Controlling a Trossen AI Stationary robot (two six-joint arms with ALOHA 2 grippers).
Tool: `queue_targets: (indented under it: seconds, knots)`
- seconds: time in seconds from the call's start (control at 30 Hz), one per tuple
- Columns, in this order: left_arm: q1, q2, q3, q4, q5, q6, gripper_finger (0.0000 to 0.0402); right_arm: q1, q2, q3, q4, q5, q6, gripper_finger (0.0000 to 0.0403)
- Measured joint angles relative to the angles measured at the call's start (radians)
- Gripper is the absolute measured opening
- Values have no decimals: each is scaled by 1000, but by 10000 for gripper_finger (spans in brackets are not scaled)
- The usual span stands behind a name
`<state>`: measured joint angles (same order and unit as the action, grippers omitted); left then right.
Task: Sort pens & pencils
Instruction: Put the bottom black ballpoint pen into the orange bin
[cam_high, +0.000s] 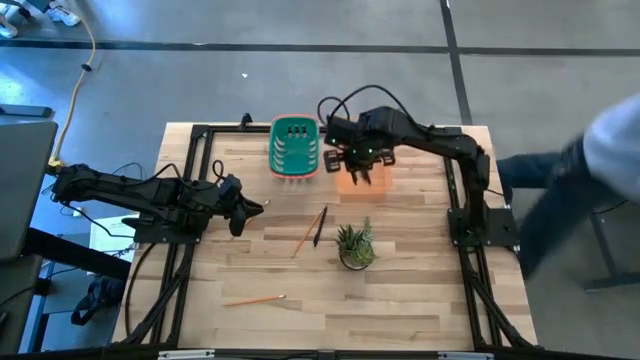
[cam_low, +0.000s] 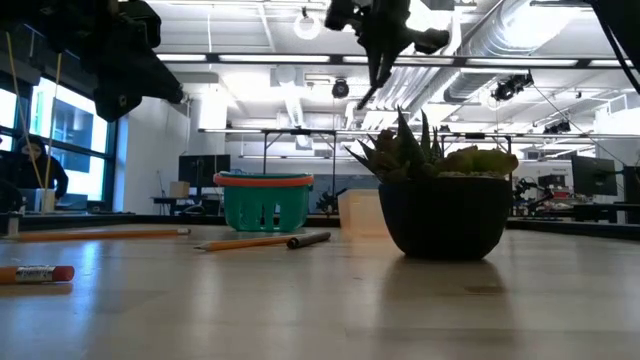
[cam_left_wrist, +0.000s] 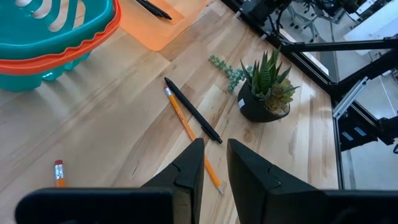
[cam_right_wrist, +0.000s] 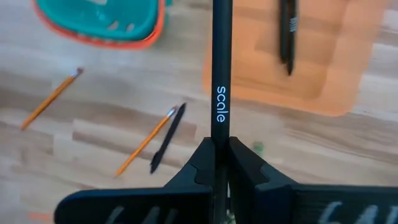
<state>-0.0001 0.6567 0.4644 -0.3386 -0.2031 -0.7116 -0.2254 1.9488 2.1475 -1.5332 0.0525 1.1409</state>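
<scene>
My right gripper (cam_high: 360, 172) is shut on a black pen (cam_right_wrist: 221, 62) above the orange tray (cam_high: 383, 180) at the far middle of the table. Another black pen (cam_right_wrist: 286, 31) lies in that tray. A third pen (cam_high: 319, 228) lies on the table beside a pencil (cam_high: 303, 238), their far ends close together. A second pencil (cam_high: 255, 298) lies near the near edge. A third pencil (cam_right_wrist: 53, 99) lies near my left gripper (cam_high: 245, 208), which hangs over the table's left half, a little open and empty. My right gripper pinches the pen's shaft (cam_right_wrist: 220, 134) between its two fingers, just behind the printed word "scale". The pen runs on forward past the fingertips. In the low view the pen (cam_low: 372, 88) hangs slanting down below the gripper, lifted clear above the tray.
A teal basket with an orange rim (cam_high: 295, 148) stands left of the tray at the far edge. A small potted plant (cam_high: 355, 247) in a dark pot stands right of the pen and pencil pair. A person (cam_high: 590, 170) stands beyond the table's right edge.
</scene>
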Motion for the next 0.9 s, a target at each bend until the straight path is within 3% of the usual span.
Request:
queue_targets:
  seconds: [0.63, 0.9]
  knots:
    - [0, 0, 0, 79, -41, -1, 58, -162, 5, -2, -39, 11, -64, 0]
    - [0, 0, 0, 82, -54, -1, 58, -196, 72, -3, -33, 3, -127, 0]
